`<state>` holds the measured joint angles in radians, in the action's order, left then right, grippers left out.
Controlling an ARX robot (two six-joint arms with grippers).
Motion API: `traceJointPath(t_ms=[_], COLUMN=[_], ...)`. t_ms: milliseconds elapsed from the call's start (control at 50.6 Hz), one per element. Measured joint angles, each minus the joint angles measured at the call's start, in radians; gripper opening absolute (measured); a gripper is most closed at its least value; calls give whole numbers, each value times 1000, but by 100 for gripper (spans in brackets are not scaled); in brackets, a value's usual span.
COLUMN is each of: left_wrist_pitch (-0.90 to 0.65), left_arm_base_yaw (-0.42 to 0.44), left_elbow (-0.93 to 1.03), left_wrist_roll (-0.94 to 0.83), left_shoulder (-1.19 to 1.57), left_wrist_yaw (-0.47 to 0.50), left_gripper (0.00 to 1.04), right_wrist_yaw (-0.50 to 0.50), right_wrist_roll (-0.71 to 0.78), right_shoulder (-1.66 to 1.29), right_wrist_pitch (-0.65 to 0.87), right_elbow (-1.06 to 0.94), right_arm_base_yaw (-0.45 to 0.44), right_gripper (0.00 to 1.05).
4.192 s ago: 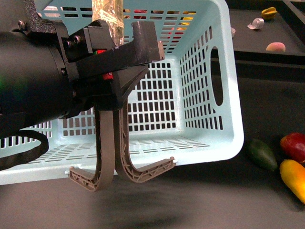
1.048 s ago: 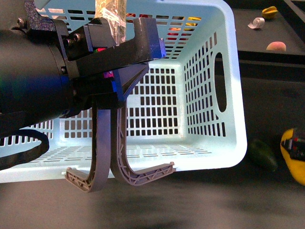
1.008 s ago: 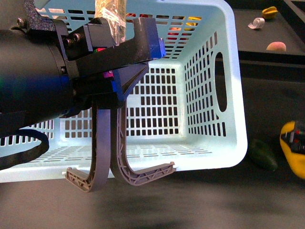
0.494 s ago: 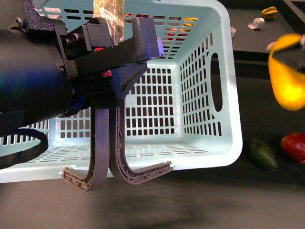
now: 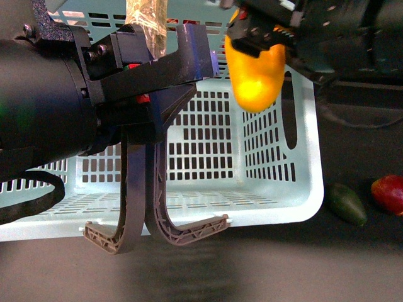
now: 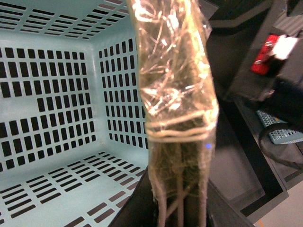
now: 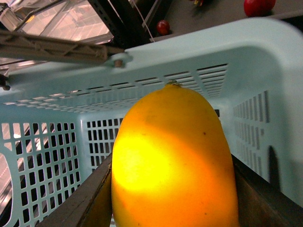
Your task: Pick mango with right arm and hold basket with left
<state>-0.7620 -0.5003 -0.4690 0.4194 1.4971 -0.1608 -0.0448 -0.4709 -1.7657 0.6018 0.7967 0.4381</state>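
The light turquoise basket (image 5: 302, 189) fills the middle of the front view, tilted, its inside open to me. My left gripper (image 5: 165, 47) is shut on its two grey-brown handles (image 5: 135, 189), which are wrapped in clear tape at the grip (image 6: 175, 94). The basket's slotted walls (image 6: 57, 94) also show in the left wrist view. My right gripper (image 5: 264, 28) is shut on the yellow-orange mango (image 5: 255, 78) and holds it above the basket's right side. In the right wrist view the mango (image 7: 173, 156) sits between the dark fingers (image 7: 80, 205), over the basket (image 7: 265, 71).
A dark green fruit (image 5: 346, 203) and a red fruit (image 5: 388, 194) lie on the black table to the right of the basket. A handle hinge (image 7: 57, 49) shows on the basket's far rim. More red fruit (image 7: 258, 5) lies beyond the rim.
My right gripper has lifted the mango from the table at the right and carried it up and left, over the basket's right side. The basket and left gripper have hardly moved.
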Motion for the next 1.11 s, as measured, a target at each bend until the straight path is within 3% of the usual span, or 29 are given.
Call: traceJointPath(t_ms=[257, 494, 712, 949, 1107], left_wrist_pitch=[0, 0, 0, 0, 0], left_arm_base_yaw=[1, 1, 1, 1, 1], left_elbow=[0, 8, 8, 8, 8], left_wrist_roll=[0, 0, -1, 0, 0], left_shoulder=[0, 1, 0, 0, 0], left_wrist_yaw=[0, 4, 0, -2, 0], left_gripper=[7, 6, 6, 6, 6], right_wrist_yaw=[46, 124, 231, 294, 425], right_wrist_roll=[-10, -16, 4, 15, 34], right_shoulder=[80, 327, 657, 1192, 1411], right_wrist_pitch=[24, -43, -217, -595, -776], right_elbow=[-62, -203, -375, -542, -572], right_arm_base_yaw=[29, 9, -45, -82, -61], right_gripper=[99, 97, 97, 97, 97])
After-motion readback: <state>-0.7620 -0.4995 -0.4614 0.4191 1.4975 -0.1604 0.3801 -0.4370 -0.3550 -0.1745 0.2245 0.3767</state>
